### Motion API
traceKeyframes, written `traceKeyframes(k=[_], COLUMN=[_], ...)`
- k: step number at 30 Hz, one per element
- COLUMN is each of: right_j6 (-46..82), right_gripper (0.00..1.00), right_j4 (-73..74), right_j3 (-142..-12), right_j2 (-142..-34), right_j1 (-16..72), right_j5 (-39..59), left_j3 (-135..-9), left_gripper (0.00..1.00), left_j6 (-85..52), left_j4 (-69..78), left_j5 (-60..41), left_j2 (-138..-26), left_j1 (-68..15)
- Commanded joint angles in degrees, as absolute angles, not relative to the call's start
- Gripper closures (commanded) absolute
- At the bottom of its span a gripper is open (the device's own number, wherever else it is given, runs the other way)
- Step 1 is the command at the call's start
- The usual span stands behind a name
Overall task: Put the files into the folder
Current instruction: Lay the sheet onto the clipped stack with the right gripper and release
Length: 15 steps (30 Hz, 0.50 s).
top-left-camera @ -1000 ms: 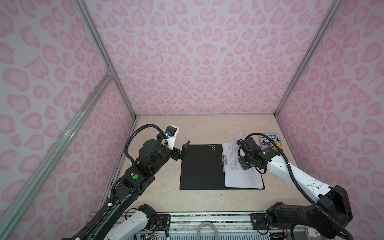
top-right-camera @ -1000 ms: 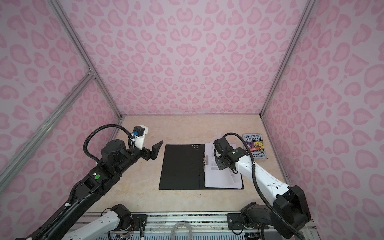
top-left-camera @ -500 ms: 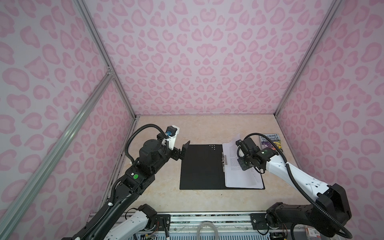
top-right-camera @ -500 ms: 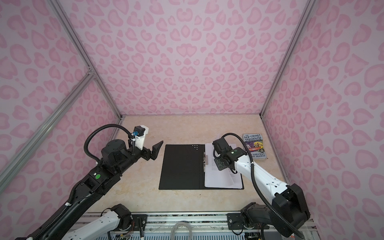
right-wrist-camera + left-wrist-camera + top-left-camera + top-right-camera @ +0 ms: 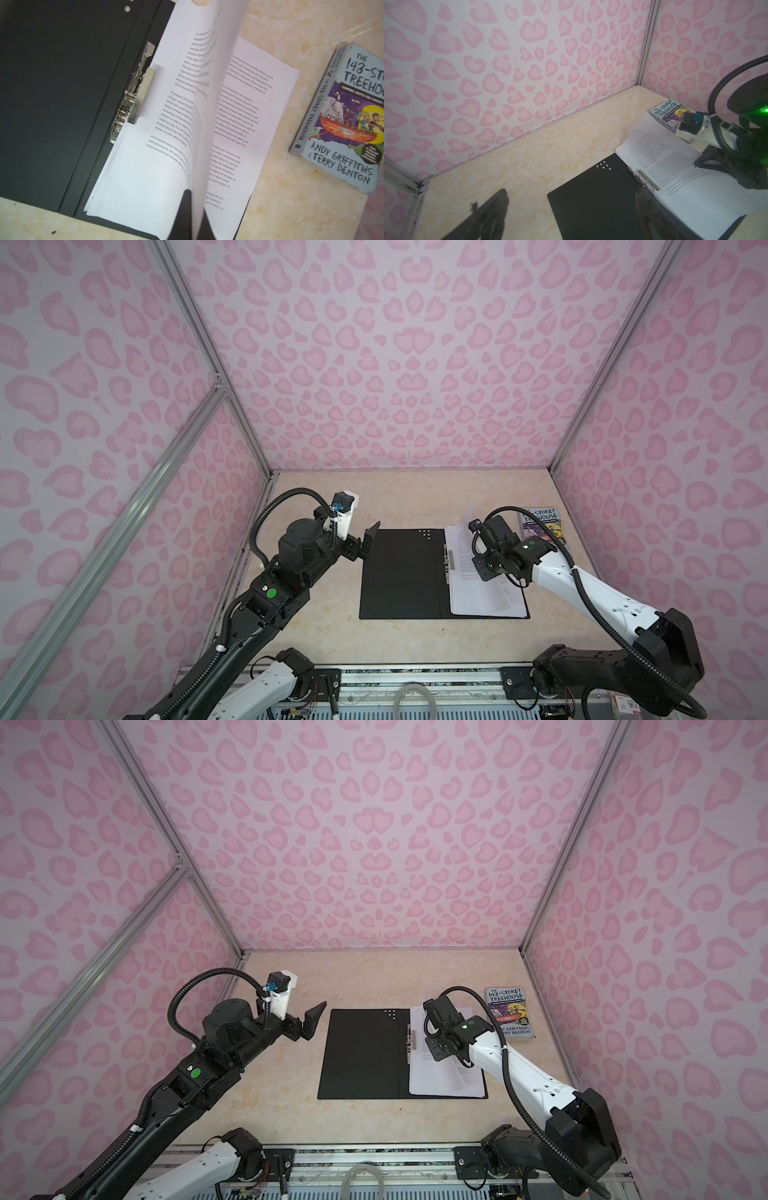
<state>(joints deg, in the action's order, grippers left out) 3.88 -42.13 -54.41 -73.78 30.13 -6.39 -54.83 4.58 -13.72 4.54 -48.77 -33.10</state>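
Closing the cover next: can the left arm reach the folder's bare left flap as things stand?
Probably yes: the open left gripper hovers by the far left corner of the folder, nothing lies on that flap, and the right gripper, pinching a file sheet, is over the other half.

On table (image 5: 415,497): folder (image 5: 399,576) open flat; files (image 5: 478,599) on its right half; book (image 5: 509,1011) right of folder, further back.

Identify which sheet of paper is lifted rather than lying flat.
The sheet pinched between the fingers of the right gripper. It stands curled upward on edge, while the other sheets lie flat on the open folder.
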Motion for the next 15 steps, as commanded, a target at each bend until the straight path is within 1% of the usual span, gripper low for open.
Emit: traceKeyframes(k=[1,9,15], right_j6=[2.5,2.3,2.5], right_gripper=[1.0,1.0,1.0], right_j4=[-40.6,-39.7,-40.2], right_j3=[-53.7,-53.0,-53.3], right_j2=[-73.3,-73.1,-73.4], right_j1=[30.2,30.2,30.2], right_j5=[-6.3,-4.7,-5.2], left_j3=[-54.7,-54.7,-54.7], left_gripper=[0.02,0.03,0.03], left_j6=[4.7,4.7,4.7], left_j4=[-12.6,-12.6,-12.6], left_j5=[5.1,5.1,5.3], left_j2=[-48.7,-48.9,-48.9], left_j1=[-33.0,-33.0,-33.0])
